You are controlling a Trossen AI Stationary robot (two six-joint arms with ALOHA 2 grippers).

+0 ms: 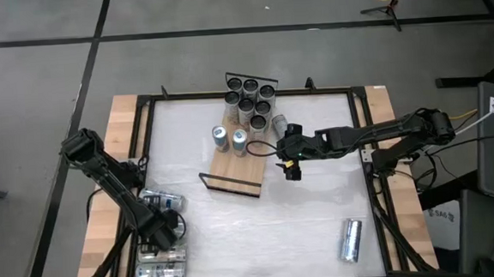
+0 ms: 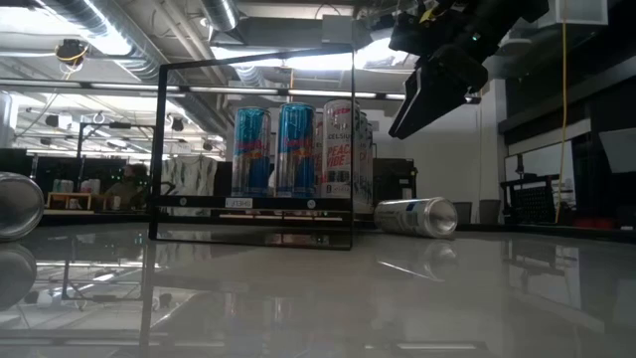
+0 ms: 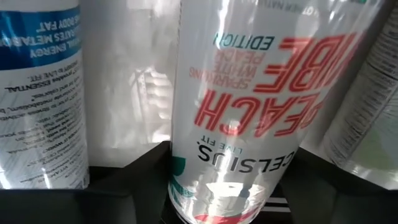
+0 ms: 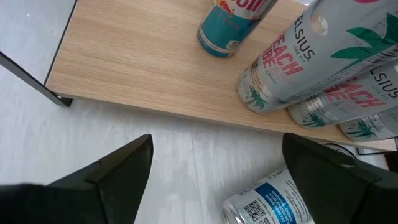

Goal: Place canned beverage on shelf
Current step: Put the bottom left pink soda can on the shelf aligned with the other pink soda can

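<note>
Near the table's left front corner, my left gripper [image 1: 164, 235] points down among several cans lying on their sides. It is closing on a white can with red "peach" lettering [image 3: 242, 93]. A blue-labelled can [image 3: 37, 93] lies beside it. The light-wood shelf [image 1: 232, 169] lies mid-table, with a black wire rail [image 2: 253, 149] at its near end. A cluster of upright cans [image 1: 251, 100] stands at its far end and two blue cans [image 1: 230, 139] near its middle. My right gripper [image 1: 290, 163] hangs open above the table by the shelf's right edge, with nothing between its fingers [image 4: 217, 146]. My left gripper has the white peach can between its two fingers. One finger [image 3: 137, 174] is against each of its round sides [image 3: 180, 168], close to one end. The fingers come steeply from above and lie across the can. The can lies on its side on the table.
One can [image 1: 350, 239] lies alone toward the near right. Another [image 4: 273, 199] lies on the table by the shelf's right edge, just beyond my right gripper. More cans [image 1: 162, 266] lie at the left front corner. A black frame [image 1: 360, 131] edges the white tabletop.
</note>
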